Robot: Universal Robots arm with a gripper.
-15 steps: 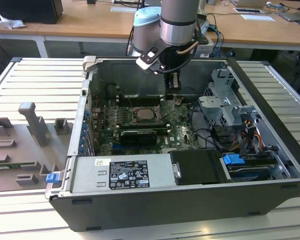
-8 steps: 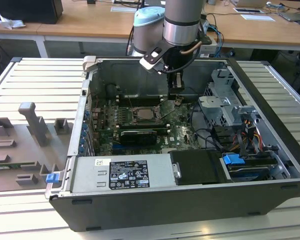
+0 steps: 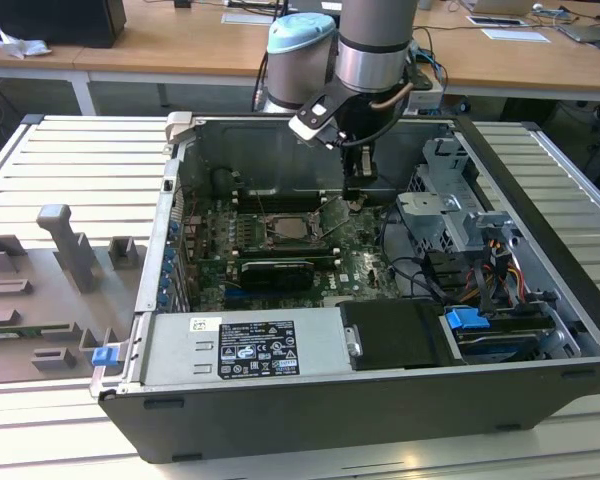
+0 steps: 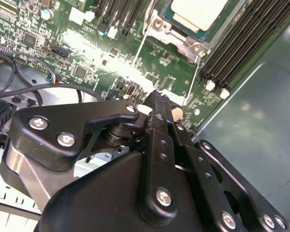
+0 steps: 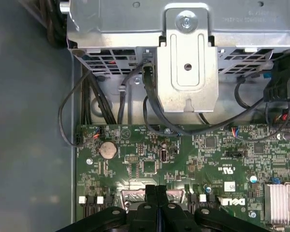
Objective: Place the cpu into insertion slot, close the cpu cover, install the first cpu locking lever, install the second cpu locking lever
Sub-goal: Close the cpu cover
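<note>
Your pincer [image 5: 156,189] is narrow. The two black fingers [image 5: 149,205] are pressed together with only a hairline between them, and nothing shows pinched there. In the exterior view it hangs tip-down from the arm [image 3: 372,45] inside the open computer case [image 3: 540,330]. It sits low over the green motherboard [image 3: 365,262], on the exterior view's right of the insertion slot [image 3: 306,238].

In the second wrist view a thin wire lever [image 4: 195,72] runs from the socket's corner down toward the fingertips. You can't tell whether it touches them. A second wire lever [image 4: 140,44] slants along the socket's other side. Whether either one is latched can't be told.

The cpu [image 4: 199,10] is in the slot, pale top up. The cpu cover [image 4: 176,33] lies flat as a silver frame around its edge.

- Long black memory slots [image 4: 246,38] run beside the socket, next to the grey case wall [image 4: 261,125].
- In the first wrist view a coin battery [image 5: 108,149] and a finned heatsink [image 5: 282,203] sit on the board past the fingers.
- Beyond them black cables [image 5: 67,111] loop under the metal drive cage [image 5: 186,58].
- Outside the case, grey fixture blocks [image 3: 65,245] stand on the slatted table [image 3: 70,160].
</note>
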